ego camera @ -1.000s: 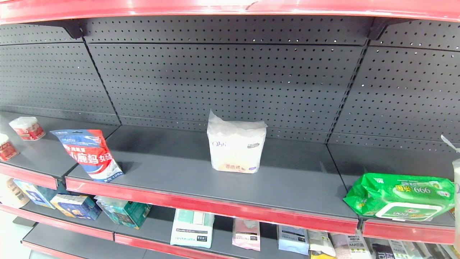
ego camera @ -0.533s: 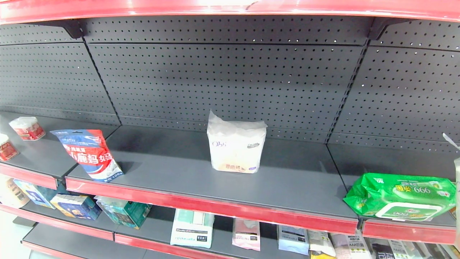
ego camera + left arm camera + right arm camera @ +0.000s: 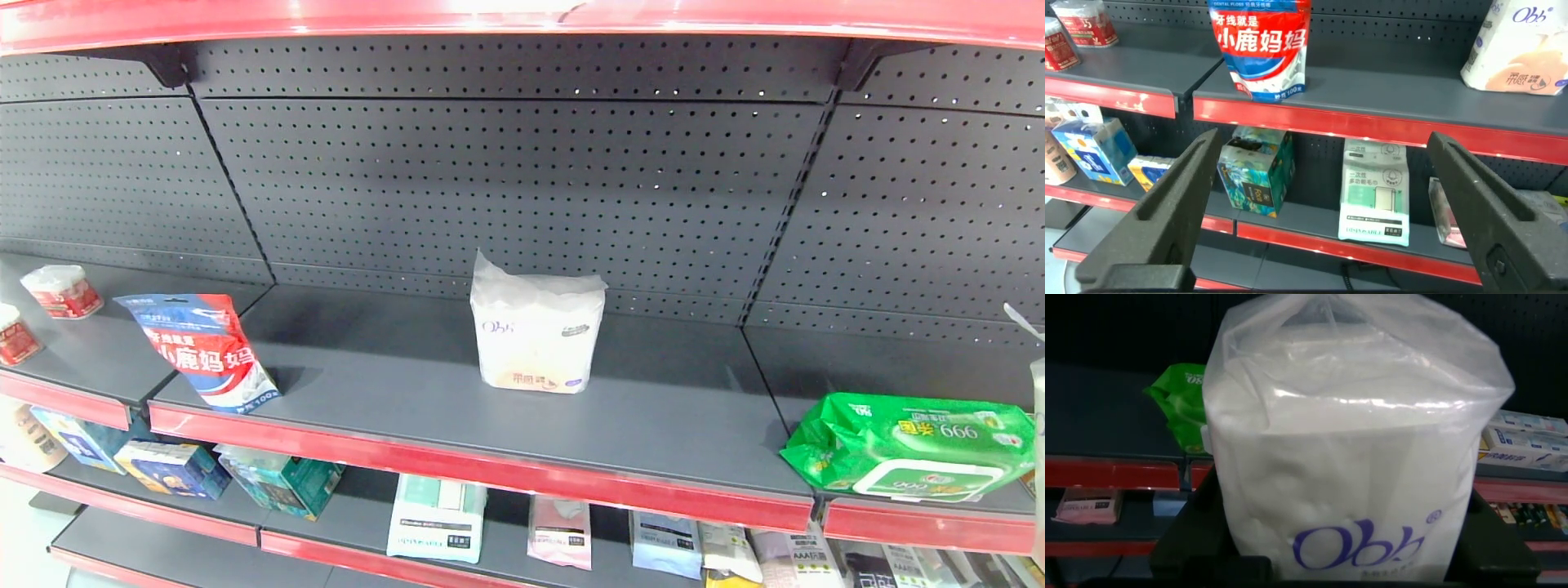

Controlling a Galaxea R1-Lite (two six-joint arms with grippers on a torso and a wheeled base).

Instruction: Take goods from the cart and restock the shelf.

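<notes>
Closest in, the right claw [image 3: 1343,543] is closed on the lower body of a tissue pack [image 3: 1355,449], with a dark finger pressed against each side. The pack is held up off any surface in front of the shelf. In the head view its pale edge shows at the far right of the frame.

It looks light and soft: a block of white tissues inside loose clear film that bunches into a slack crest at the top. The film is probably slippery and the contents will give under pressure. The sound place to hold it is therefore low across the padded sides, as it is held now, and not by the loose crest, which could slide or tear. Its flat base should let it stand once set down.

The left claw [image 3: 1323,143] is spread wide with nothing between its fingers, and it faces the lower tiers.

Farther off, on the shelf [image 3: 408,384], a green wipes pack [image 3: 910,445] lies at the lower right of the head view. A twin pack [image 3: 536,333] stands upright at centre, and a red and blue pouch [image 3: 204,351] leans at the left. Bare shelf lies between the twin pack and the wipes.
</notes>
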